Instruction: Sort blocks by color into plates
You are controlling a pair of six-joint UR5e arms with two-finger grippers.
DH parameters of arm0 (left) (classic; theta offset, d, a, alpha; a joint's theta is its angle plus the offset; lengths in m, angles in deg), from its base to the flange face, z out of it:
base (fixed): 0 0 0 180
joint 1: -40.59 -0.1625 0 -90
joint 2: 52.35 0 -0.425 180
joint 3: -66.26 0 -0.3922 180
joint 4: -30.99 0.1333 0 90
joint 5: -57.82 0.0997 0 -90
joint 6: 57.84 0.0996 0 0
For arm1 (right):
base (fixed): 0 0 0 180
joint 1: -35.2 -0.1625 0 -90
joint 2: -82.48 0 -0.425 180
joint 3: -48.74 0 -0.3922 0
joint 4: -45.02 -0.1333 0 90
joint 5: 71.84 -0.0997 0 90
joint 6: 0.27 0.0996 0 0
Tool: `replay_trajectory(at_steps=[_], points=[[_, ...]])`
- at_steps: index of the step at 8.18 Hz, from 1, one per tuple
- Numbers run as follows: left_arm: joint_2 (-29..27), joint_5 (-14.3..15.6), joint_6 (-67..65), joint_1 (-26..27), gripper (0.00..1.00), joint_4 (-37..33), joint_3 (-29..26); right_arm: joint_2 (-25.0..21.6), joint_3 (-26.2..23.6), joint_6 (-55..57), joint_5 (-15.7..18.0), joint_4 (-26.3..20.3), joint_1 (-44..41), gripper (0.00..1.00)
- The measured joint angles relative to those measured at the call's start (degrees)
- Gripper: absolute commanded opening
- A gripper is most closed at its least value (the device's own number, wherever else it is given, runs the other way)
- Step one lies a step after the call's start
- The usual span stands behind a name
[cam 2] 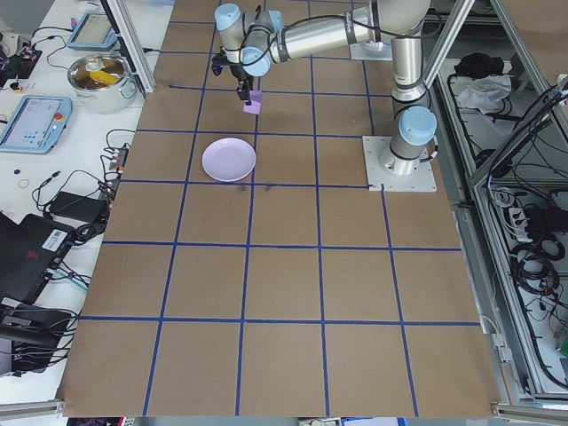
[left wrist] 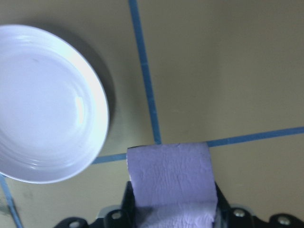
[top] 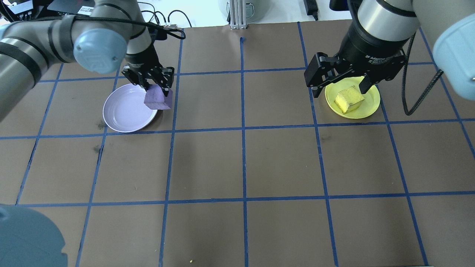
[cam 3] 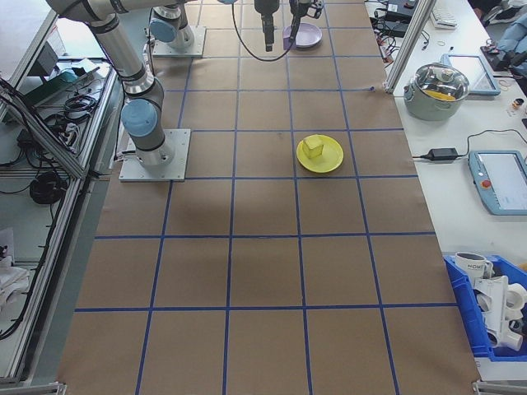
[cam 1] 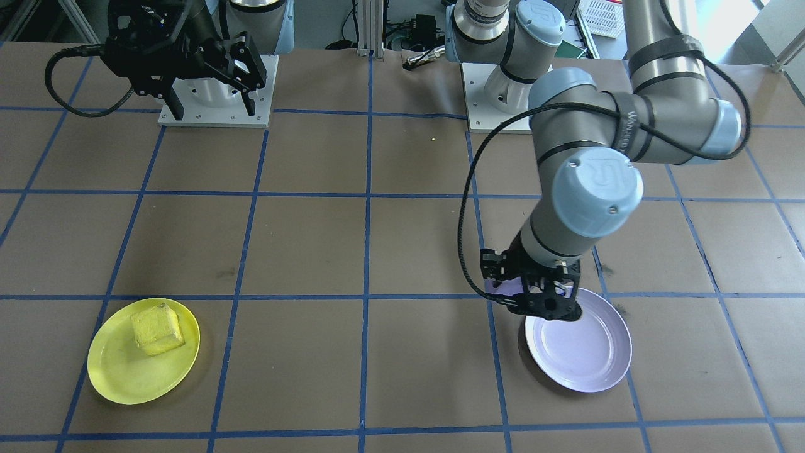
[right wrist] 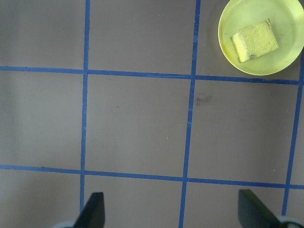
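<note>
My left gripper [top: 156,89] is shut on the pale purple block [top: 157,98], held off the table just beside the lavender plate [top: 126,111]. In the left wrist view the purple block [left wrist: 171,175] hangs over a blue tape crossing, with the bare lavender plate [left wrist: 42,104] to its left. The yellow block [top: 349,99] lies inside the yellow plate [top: 367,107]. My right gripper [cam 1: 214,110] is open and holds nothing, raised high near its arm's base. Its fingers [right wrist: 92,211] frame bare table, and the yellow plate [right wrist: 237,52] sits at that view's top right.
Brown paper with a blue tape grid [top: 243,128] covers the table. Two white base plates [cam 1: 217,94] carry the arms at the robot's side. A pot [cam 3: 443,86] and tablets lie on a side bench beyond the table's edge.
</note>
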Motion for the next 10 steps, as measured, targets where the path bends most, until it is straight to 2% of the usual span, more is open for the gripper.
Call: replay_trajectory(at_steps=[3,6,7,8,9,10], points=[[-1.88,1.64,8.23,-7.22,0.00,2.24,-3.54,-0.29,-0.20,-0.09,0.07,-0.05,-0.04,1.00],[-6.91,2.46,9.70,-8.74,0.00,5.69,-3.99,-0.40,-0.26,-0.34,0.32,-0.15,-0.06,1.00],[-8.33,3.07,9.88,-8.96,0.12,5.81,-3.99,-0.42,-0.26,-0.35,0.26,-0.16,-0.05,1.00],[-9.20,3.60,10.08,-9.58,0.92,5.81,-3.95,-0.41,-0.27,-0.37,0.24,-0.18,-0.05,1.00],[-9.62,3.87,10.19,-10.24,1.00,5.72,-3.92,-0.33,-0.27,-0.36,0.13,-0.15,-0.06,1.00],[-9.78,4.06,10.20,-10.65,1.00,5.59,-3.87,-0.18,-0.27,-0.35,0.13,-0.09,-0.06,1.00]])
